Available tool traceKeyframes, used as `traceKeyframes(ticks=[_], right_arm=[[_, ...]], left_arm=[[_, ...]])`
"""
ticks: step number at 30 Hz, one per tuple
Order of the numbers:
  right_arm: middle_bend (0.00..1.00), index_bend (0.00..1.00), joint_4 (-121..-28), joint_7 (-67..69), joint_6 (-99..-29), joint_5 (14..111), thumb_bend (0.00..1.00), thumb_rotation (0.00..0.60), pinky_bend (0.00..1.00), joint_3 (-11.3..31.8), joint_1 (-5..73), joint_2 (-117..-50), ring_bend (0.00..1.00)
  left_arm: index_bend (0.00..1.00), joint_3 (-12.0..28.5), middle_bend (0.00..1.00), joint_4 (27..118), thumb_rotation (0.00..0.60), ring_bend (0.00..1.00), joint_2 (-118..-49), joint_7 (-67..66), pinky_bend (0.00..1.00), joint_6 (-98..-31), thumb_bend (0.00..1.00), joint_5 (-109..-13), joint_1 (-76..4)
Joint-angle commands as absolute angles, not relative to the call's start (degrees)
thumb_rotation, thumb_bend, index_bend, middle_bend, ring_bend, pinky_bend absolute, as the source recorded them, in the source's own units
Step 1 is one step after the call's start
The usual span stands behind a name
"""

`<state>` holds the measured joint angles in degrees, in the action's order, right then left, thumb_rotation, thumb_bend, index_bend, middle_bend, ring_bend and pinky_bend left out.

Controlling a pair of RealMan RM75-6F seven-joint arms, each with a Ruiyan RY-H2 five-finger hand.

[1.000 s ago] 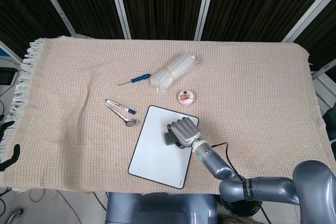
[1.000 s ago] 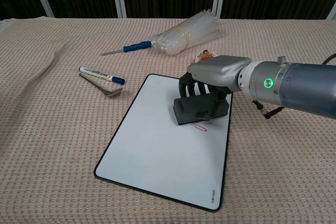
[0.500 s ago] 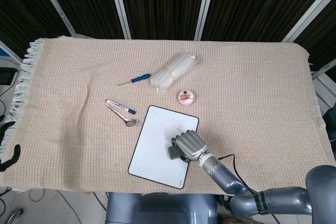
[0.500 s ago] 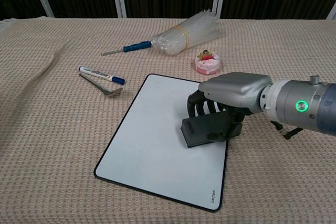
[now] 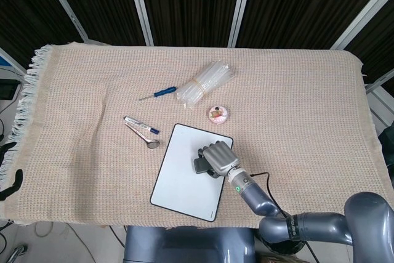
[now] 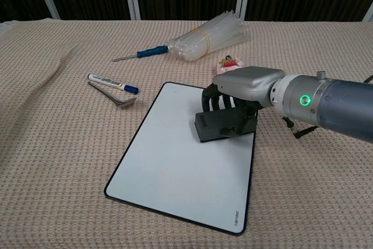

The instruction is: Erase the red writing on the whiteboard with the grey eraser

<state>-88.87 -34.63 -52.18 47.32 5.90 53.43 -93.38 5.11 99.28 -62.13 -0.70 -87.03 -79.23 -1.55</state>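
Right hand (image 5: 217,158) gripping grey eraser (image 5: 201,164) on whiteboard (image 5: 184,177), marker (image 5: 140,125) and screwdriver (image 5: 157,93) beyond

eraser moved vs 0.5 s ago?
Yes. The eraser, held by the right hand, slid up the whiteboard toward its far edge.

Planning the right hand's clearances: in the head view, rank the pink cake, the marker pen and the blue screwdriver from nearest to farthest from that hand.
Measured from the right hand in the head view:
1. Pink cake, just beyond the hand, past the whiteboard's far edge.
2. Marker pen, off to the left of the whiteboard.
3. Blue screwdriver, farther back and left, beside the bundle of clear straws.
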Motion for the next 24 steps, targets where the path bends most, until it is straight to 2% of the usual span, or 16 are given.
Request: traceKeyframes(ticks=[1, 6, 15, 24], right_arm=[[0.48, 0.45, -85.70, -34.94, -51.80, 45.22, 0.44, 0.600, 0.39, 7.86, 54.64, -94.62, 0.48], [0.48, 0.45, -81.41, -34.47, -52.13, 42.89, 0.44, 0.600, 0.39, 10.04, 55.37, -96.15, 0.48], [0.47, 0.45, -74.78, -34.23, -52.81, 39.94, 0.44, 0.600, 0.39, 11.24, 55.13, -97.80, 0.48], [0.47, 0.45, -78.34, -31.75, -53.56, 41.30, 0.44, 0.600, 0.39, 11.75, 52.65, -91.90, 0.48]], left_arm=[[0.18, 5.10, 0.02, 99.17, 0.600, 0.00, -62.11, -0.86, 0.00, -87.02, 0.43, -79.27, -1.58], [0.18, 5.07, 0.02, 99.09, 0.600, 0.00, -62.18, -0.96, 0.00, -87.07, 0.43, -79.32, -1.57], [0.18, 5.03, 0.02, 99.08, 0.600, 0.00, -62.17, -1.02, 0.00, -87.16, 0.43, -79.32, -1.50], [0.18, 4.97, 0.02, 99.09, 0.600, 0.00, -62.18, -1.10, 0.00, -87.13, 0.43, -79.35, -1.48]])
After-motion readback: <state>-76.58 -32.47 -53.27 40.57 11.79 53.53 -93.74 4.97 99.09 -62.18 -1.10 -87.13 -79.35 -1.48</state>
